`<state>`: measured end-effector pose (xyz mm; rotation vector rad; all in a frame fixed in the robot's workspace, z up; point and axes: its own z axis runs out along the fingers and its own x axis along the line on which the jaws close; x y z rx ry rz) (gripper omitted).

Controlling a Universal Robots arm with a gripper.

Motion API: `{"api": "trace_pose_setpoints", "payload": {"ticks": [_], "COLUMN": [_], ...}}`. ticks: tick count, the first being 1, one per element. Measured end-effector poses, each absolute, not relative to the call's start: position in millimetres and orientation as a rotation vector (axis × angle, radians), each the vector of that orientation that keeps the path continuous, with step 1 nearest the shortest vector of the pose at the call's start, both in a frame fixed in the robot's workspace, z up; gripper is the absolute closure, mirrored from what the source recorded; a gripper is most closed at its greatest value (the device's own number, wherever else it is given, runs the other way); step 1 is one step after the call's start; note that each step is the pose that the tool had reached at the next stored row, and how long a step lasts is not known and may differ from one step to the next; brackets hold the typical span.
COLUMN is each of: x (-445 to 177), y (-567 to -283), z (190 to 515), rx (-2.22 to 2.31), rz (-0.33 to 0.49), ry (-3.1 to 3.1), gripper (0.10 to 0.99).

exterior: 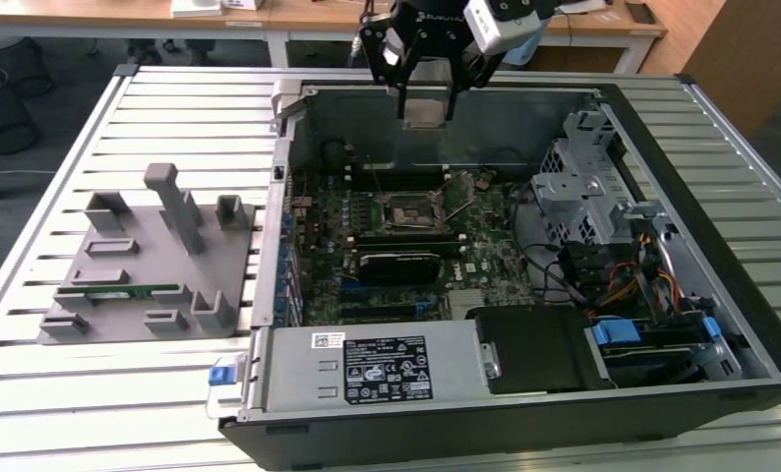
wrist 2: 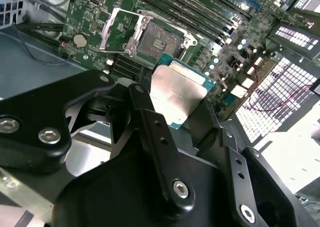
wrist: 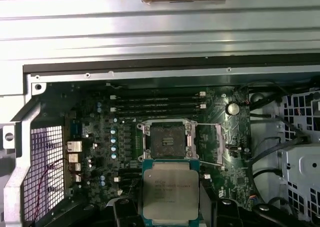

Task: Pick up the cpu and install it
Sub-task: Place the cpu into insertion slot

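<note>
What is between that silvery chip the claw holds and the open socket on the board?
Nothing solid: in the first wrist view the cpu, clamped in the gripper, hangs just short of the empty socket.

The cpu (exterior: 424,110) is a small flat square chip, its silvery metal top framed by a thin green edge. It is clamped at opposite edges between the black jaws of the gripper (wrist 2: 176,103), held in the air over the open computer case (exterior: 653,324). In both wrist views the open socket (wrist: 167,139) lies just beyond it, almost touching its edge in the picture
</note>
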<state>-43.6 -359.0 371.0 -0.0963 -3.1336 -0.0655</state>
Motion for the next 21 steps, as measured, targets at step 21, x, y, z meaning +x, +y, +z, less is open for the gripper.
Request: {"api": "trace_pose_setpoints", "payload": {"ticks": [21], "x": [-43.8], "y": [-359.0], "z": [370.2], "rx": [-0.284], "rz": [-0.066], "ry": [-3.125], "gripper": [0.545]}}
